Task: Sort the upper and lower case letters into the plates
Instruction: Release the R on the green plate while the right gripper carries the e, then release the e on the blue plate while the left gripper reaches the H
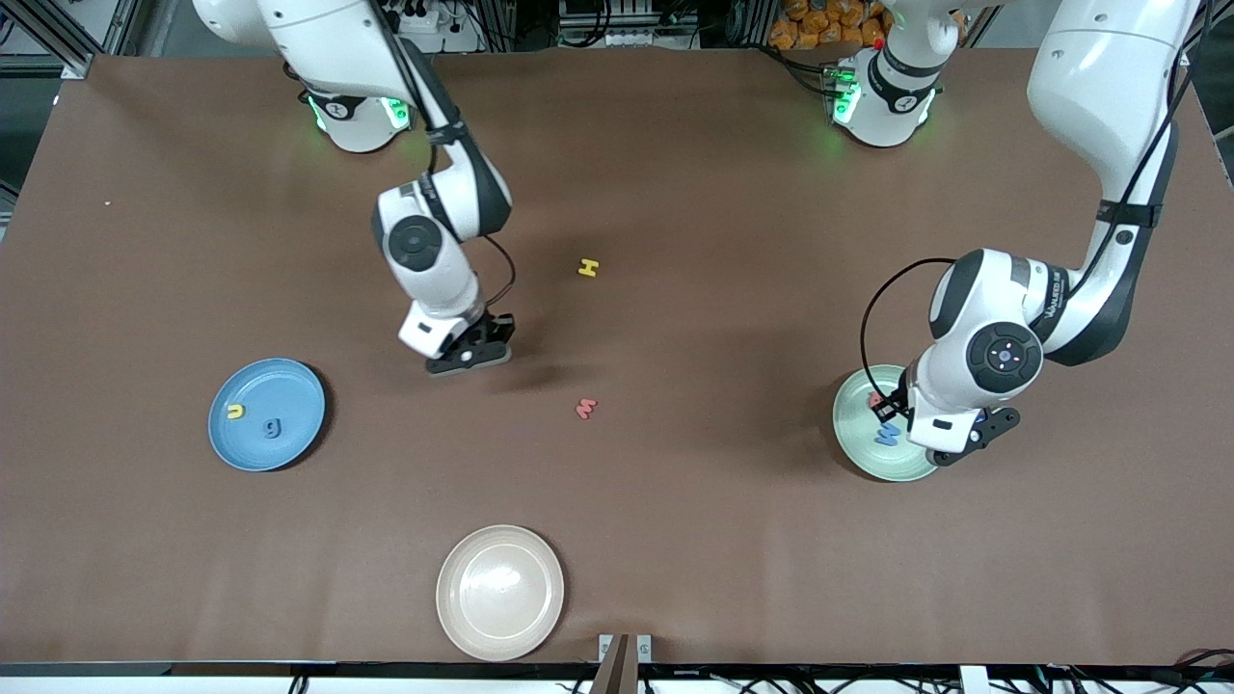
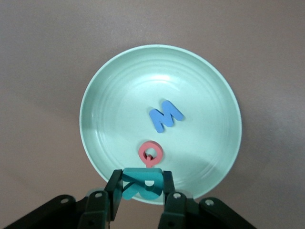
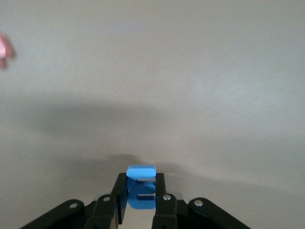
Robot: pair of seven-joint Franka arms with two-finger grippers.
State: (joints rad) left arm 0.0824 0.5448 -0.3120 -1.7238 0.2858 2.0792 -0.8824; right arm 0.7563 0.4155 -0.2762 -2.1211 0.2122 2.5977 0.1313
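Left gripper [image 2: 141, 191], over the ridged mint plate [image 2: 100, 90], pinches the flat teal R [image 2: 141, 187]; blue W [image 2: 166, 116] and red Q [image 2: 151, 152] lie inside; right gripper [image 3: 140, 195] clamps the blue m [image 3: 141, 187] above bare table [image 1: 675, 501]; blue plate [image 1: 289, 386] holds yellow u [image 1: 234, 412] and blue g [image 1: 274, 426].

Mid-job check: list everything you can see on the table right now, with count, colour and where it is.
mint green plate: 1, left arm's end; holds blue W and red Q
light blue plate: 1, right arm's end; holds yellow u and blue g
beige plate: 1, nearest the front camera
yellow H: 1, mid-table
red w: 1, mid-table, nearer the camera than H
teal R: 1, in left pincer over the mint plate
blue m: 1, in right pincer over bare table
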